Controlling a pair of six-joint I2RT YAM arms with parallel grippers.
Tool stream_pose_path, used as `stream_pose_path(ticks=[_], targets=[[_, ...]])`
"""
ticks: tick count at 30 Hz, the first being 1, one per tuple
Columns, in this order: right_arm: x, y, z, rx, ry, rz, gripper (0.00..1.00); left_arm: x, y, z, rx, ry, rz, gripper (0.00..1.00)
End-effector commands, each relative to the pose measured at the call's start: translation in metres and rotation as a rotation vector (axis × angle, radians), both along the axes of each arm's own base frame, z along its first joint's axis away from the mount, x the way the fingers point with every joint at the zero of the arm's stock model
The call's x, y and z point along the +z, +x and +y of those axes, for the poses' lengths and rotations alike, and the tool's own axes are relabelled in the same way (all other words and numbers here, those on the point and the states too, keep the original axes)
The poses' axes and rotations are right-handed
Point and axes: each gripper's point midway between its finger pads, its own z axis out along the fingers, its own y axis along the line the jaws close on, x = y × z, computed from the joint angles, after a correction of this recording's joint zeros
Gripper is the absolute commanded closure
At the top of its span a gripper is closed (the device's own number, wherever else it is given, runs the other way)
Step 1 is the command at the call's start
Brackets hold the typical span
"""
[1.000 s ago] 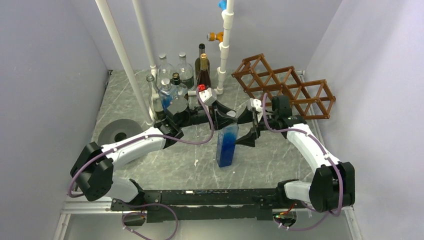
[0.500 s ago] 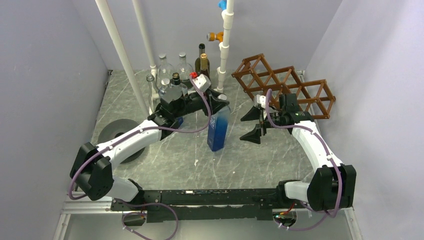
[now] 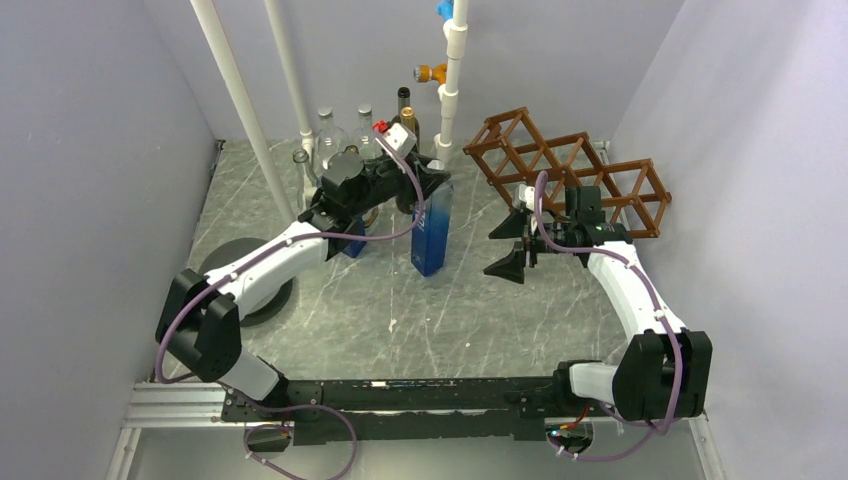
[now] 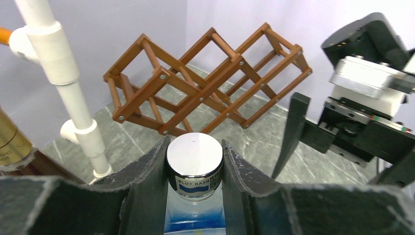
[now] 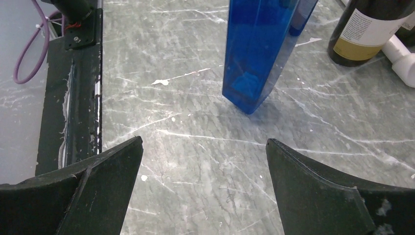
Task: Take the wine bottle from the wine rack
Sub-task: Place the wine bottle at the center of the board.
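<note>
Overhead, the left gripper [image 3: 431, 183] grips the blue bottle [image 3: 432, 236] by its neck, clear of and left of the wine rack [image 3: 570, 178]; its wrist view shows the white cap [image 4: 194, 151] between the fingers. The right gripper [image 3: 507, 243] gapes wide, holding nothing.

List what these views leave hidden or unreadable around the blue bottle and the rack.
- Top view: the left gripper covers the neck of the blue bottle; the right arm hides part of the wine rack.
- Left wrist view: its fingers and the bottom edge hide the bottle's body.
- Right wrist view: the upper edge cuts off the bottle's top; whether its base touches the table is unclear.
</note>
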Motion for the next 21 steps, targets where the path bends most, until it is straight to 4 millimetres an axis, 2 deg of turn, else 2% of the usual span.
stream_pose_path(ticks=[1,10,21], targets=[[0.016,0.009,-0.002,-0.016,0.009,-0.066,0.01,0.104,0.007,0.013,0.054,-0.181,-0.256,1.00],[0.017,0.011,-0.005,-0.030,0.006,-0.070,0.01,0.108,0.037,0.012,0.091,-0.177,-0.275,1.00],[0.017,0.011,-0.006,-0.035,0.007,-0.071,0.01,0.115,0.080,0.000,0.137,-0.186,-0.285,1.00]])
